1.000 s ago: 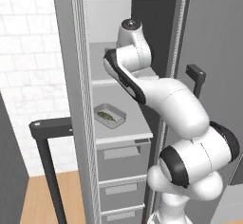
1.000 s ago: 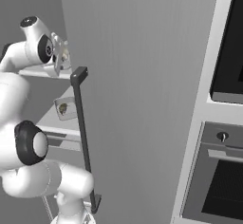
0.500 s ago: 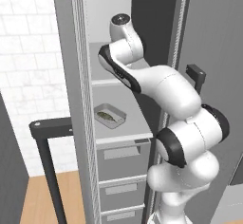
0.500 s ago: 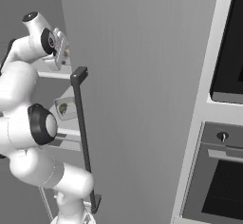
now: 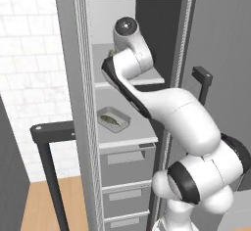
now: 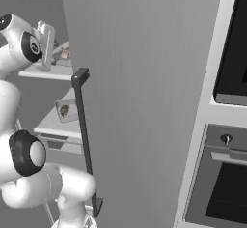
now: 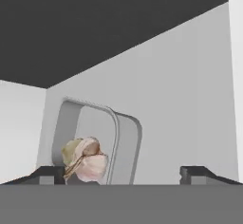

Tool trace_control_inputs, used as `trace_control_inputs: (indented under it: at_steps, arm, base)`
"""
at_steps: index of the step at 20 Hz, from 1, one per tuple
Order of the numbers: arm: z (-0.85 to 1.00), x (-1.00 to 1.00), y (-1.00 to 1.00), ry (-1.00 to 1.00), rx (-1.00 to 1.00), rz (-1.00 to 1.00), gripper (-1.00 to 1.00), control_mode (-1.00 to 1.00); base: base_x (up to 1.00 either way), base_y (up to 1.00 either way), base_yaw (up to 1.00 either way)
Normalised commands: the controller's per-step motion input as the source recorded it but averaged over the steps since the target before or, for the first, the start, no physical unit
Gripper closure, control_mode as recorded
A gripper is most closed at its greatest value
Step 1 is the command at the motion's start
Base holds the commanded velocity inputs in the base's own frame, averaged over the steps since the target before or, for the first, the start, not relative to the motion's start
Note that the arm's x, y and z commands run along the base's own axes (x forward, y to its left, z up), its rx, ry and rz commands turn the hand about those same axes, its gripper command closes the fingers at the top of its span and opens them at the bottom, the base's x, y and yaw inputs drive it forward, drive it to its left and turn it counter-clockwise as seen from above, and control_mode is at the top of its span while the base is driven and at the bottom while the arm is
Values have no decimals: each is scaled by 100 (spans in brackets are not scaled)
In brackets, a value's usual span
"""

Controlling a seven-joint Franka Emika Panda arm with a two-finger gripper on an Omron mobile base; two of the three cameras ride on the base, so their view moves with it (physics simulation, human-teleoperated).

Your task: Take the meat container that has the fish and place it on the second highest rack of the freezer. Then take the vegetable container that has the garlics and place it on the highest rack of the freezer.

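With the pale grey shallow garlic container [image 7: 102,144] lying on the freezer's white top shelf [image 5: 147,80] and the fish tray [image 5: 113,119] one shelf below, the gripper [image 7: 123,173] hangs with fingers spread, holding nothing — a careless pull-out could clip the tray's rim and drag it off.

pale pinkish garlics [image 7: 84,160], grey container [image 7: 124,144], white rack [image 7: 180,99]

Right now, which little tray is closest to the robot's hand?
The garlic tray on the upper shelf sits right in front of the gripper. The fish tray lies one shelf lower, away from the hand.
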Motion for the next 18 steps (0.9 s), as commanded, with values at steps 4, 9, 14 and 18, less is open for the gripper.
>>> trace_control_inputs:
  at_steps: [4, 9, 14, 18]
  arm:
    - [46, -100, -10, -14, 4, 0, -100, -100]
    - [32, -100, -35, -2, 11, 0, -100, -100]
    - [14, -100, -36, 0, 11, 0, -100, -100]
    - [0, -100, -31, 11, 12, 0, -100, -100]
  base:
    - [0, 0, 0]
    - [0, 0, 0]
    - [0, 0, 0]
    - [0, 0, 0]
